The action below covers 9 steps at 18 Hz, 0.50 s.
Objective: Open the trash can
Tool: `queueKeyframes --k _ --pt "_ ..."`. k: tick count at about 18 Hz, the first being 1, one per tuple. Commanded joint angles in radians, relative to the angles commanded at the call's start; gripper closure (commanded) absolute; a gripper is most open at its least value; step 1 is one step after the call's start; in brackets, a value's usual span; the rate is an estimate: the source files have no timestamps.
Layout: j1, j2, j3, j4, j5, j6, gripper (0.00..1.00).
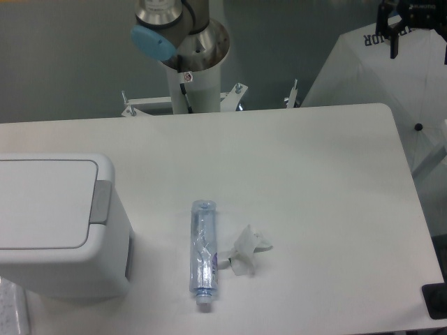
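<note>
Trash can: the big boxy white bin (63, 230) is sitting at the left edge of the table, partly running out of the picture on the left side. Rounded corners, looking pretty chunky next to everything else.
Lid: the flat rectangular lid (43, 204) is lying down flat on top, so the can is staying closed right now.
Push tab: a little grey tab (102, 202) is sitting on the rim on the bin's right side, facing the middle of the table.
Bottle: a clear plastic bottle (202, 253) is lying on its side just right of the bin, not touching it, with its cap end pointing toward the near edge of the table.
Wrapper: a crumpled bit of white paper or plastic (248, 249) is lying right beside the bottle on its right, maybe just touching it, hard to say.
Table: the white table (314, 181) is carrying all of it.
Arm: only the base and a joint with a light blue cap (180, 35) are showing at the top, behind the far edge of the table, well away from the bin.
Gripper: it's partly showing in the top right corner, and the fingers are apart.
</note>
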Motion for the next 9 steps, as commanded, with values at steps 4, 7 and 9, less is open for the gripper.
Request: queueKeyframes --k 4,7,9 --pt "-0.005 -0.002 0.002 0.000 0.000 -0.002 0.00" --pt "-0.006 0.002 0.002 -0.002 0.000 -0.008 0.00" --pt "-0.008 -0.002 0.006 -0.005 -0.035 -0.067 0.00"
